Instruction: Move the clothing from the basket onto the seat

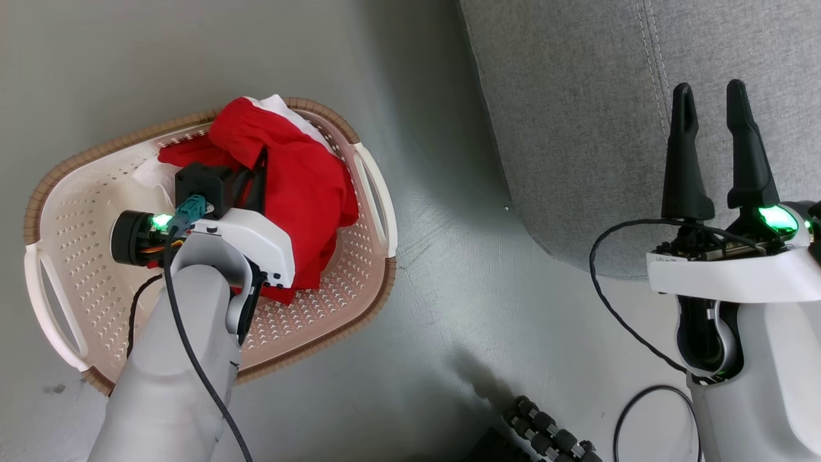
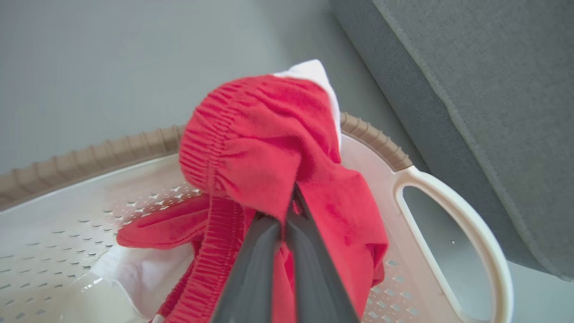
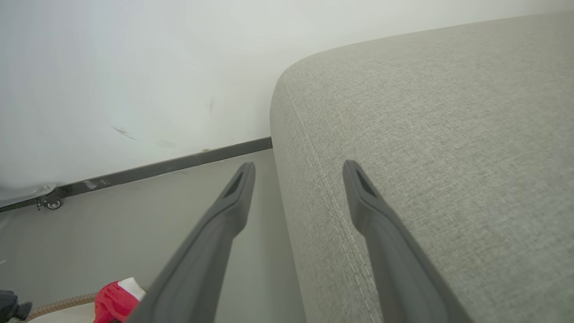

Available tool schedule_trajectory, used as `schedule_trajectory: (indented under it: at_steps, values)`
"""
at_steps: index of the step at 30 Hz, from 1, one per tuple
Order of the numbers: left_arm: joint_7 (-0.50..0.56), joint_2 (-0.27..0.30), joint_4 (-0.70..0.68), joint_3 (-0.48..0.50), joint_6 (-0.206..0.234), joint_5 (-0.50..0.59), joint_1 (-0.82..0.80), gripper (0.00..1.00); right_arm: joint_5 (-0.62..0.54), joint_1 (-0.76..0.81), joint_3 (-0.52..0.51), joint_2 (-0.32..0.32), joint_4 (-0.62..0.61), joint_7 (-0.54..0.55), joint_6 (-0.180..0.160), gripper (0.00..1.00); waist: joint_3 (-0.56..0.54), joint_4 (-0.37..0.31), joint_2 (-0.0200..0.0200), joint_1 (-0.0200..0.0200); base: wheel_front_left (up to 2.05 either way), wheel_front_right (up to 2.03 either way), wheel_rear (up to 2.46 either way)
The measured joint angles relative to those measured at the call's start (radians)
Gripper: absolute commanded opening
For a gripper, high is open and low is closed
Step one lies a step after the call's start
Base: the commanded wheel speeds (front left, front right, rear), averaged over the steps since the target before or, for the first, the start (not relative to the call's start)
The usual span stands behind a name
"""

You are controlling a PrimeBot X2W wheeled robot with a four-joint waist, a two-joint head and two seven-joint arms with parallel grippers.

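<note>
Red clothing (image 1: 301,173) with white trim is bunched up in the cream basket (image 1: 77,212) on the floor at the left. My left gripper (image 2: 289,202) reaches down into the basket and is shut on a fold of the red clothing (image 2: 269,134), which rises above the brown rim (image 2: 376,139). More red fabric and a white piece lie on the basket bottom. The grey seat (image 1: 577,96) fills the upper right. My right gripper (image 1: 712,102) is open over the seat's edge (image 3: 403,134), nothing between its fingers. A bit of the clothing (image 3: 114,298) shows low in the right wrist view.
Grey floor (image 1: 449,269) lies between the basket and the seat. Black cables (image 1: 616,321) hang by my right arm, and a dark ribbed part (image 1: 545,430) sits at the bottom edge. A wall with a dark skirting strip (image 3: 157,168) runs behind the seat.
</note>
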Motion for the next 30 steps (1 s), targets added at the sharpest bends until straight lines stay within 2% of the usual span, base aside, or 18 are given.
schedule_trajectory:
  at_steps: [12,30]
  values:
    - [-0.003,0.026,-0.012,0.038,0.001,-0.017,0.003,0.0,0.003,-0.018,-0.014,0.0,0.006,0.0,0.0,1.0,-0.024,0.015,0.0,0.0,0.0,0.0,0.0]
    - [-0.003,0.063,-0.287,0.035,0.0,0.027,0.093,0.0,-0.056,-0.039,-0.025,-0.001,0.013,0.0,0.0,1.0,-0.103,0.066,0.0,0.0,0.0,0.0,0.0]
